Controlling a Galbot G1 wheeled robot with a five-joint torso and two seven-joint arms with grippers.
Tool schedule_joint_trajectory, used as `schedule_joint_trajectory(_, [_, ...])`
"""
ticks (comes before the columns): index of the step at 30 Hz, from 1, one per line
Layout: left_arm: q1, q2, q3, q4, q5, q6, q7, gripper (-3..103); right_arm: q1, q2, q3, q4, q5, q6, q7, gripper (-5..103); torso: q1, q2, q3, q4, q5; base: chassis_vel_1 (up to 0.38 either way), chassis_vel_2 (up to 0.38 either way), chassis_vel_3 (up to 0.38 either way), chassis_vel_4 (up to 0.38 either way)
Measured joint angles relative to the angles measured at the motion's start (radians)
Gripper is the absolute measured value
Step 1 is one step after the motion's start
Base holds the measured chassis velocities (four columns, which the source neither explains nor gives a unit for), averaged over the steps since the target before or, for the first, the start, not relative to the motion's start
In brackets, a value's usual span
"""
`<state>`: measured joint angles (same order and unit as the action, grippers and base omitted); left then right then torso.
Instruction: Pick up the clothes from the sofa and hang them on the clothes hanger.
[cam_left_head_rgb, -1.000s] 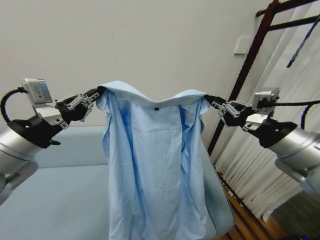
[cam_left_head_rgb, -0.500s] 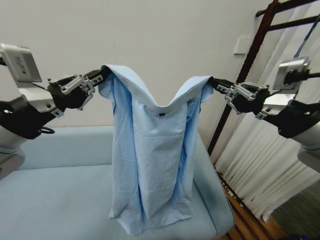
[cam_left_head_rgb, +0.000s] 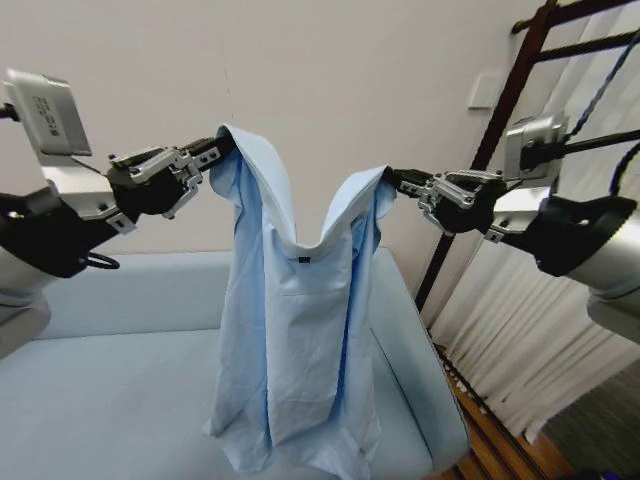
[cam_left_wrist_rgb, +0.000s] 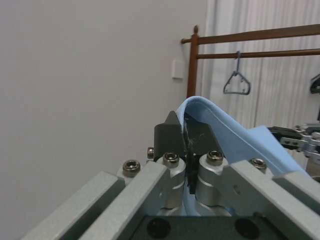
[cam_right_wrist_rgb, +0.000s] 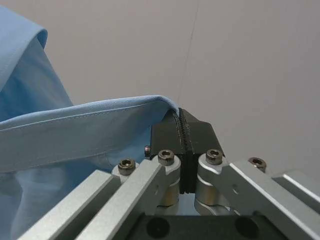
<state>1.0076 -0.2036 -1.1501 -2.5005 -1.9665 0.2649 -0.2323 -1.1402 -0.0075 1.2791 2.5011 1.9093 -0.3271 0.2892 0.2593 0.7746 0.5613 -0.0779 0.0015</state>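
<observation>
The pale blue shirt (cam_left_head_rgb: 300, 340) hangs above the sofa (cam_left_head_rgb: 110, 400), its collar sagging in a deep V, with bare wall behind. The left end effector (cam_left_head_rgb: 222, 148) is clenched on one shoulder edge and the right end effector (cam_left_head_rgb: 393, 178) on the other. Whether the hem touches the seat is unclear. The wooden rack (cam_left_head_rgb: 500, 110) at the right is cut off, and the left wrist view adds a wire hanger (cam_left_wrist_rgb: 237, 82) on its rail.

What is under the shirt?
The light blue sofa lies below the shirt, which the left gripper and right gripper hold up. The seat behind the fabric is hidden.
</observation>
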Motion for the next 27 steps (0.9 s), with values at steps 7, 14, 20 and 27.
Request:
schedule_joint_trajectory(7, [0.055, -0.134, 0.169, 0.001, -0.084, 0.118, -0.238, 0, -0.034, 0.092, -0.202, -0.001, -0.131, -0.078, 0.01, 2, 0.0, 0.0, 0.0, 0.0, 0.0001, 0.0, 0.0, 0.0, 0.0])
schedule_joint_trajectory(14, [0.072, -0.221, 0.247, 0.002, -0.178, 0.172, -0.406, 0, -0.07, 0.143, -0.262, -0.002, -0.213, -0.143, 0.073, 2, 0.0, 0.0, 0.0, 0.0002, -0.0004, 0.0, 0.0, 0.0, 0.0])
schedule_joint_trajectory(20, [0.064, -0.28, 0.414, 0.003, 0.022, 0.216, -0.302, 0, -0.086, 0.214, -0.474, -0.003, -0.412, -0.153, 0.05, 2, 0.0, 0.0, 0.0, -0.0002, 0.0002, 0.0, 0.0, 0.0, 0.0])
schedule_joint_trajectory(27, [0.039, -0.338, 0.616, 0.142, 0.342, 0.204, -0.21, 0, -0.05, 0.299, -0.708, -0.056, -0.729, -0.059, -0.034, 2, 0.0, 0.0, 0.0, 0.0, -0.0004, 0.0, 0.0, 0.0, 0.0])
